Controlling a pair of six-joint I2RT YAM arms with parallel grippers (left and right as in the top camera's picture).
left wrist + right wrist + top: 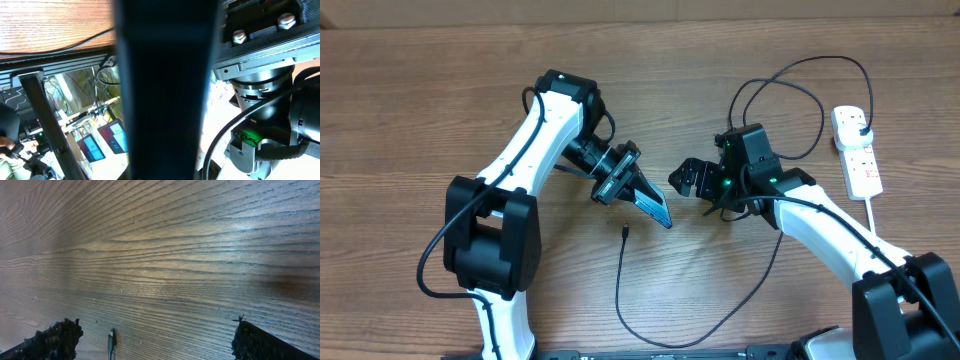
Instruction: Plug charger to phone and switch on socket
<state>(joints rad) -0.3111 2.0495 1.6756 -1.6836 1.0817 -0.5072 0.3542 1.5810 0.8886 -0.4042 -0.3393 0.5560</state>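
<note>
One wood-grain table (410,90) bears the charger (619,280); perhaps monitors (92,148) beyond.

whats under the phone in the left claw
The phone, shut in the left claw, is held over the wooden table. The charger tip lies beside it, not beneath. The spot directly below is bare table top.

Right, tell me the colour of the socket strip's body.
White. The socket shows best in the overhead view.
</note>
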